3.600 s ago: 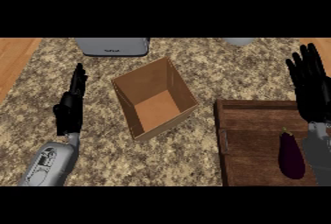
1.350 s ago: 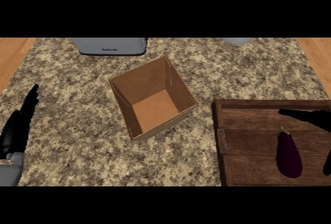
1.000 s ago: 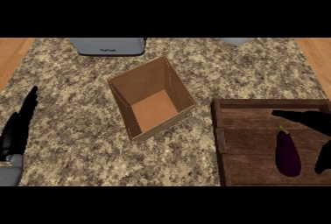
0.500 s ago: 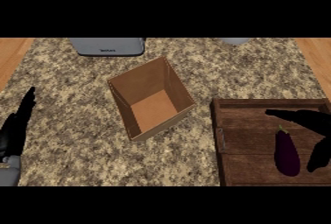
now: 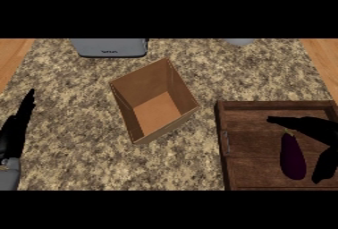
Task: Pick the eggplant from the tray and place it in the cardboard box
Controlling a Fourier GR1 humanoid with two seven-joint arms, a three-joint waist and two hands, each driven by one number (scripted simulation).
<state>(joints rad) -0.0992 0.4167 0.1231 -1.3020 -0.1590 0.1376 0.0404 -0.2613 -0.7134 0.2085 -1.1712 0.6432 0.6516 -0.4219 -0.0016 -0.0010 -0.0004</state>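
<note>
The robot's left hand (image 5: pixel 16 127) is black. It looks long and thin, and it ends in a narrow point at the top. Below it, at the picture's lower left corner, is a bit of the left forearm (image 5: pixel 8 173). That part is light grey and smooth, with a small round spot near where the hand joins it. The right hand (image 5: pixel 315 134) is black too. It looks like a dark flat shape with long, rounded fingers (image 5: pixel 284 120). No cables show.
</note>
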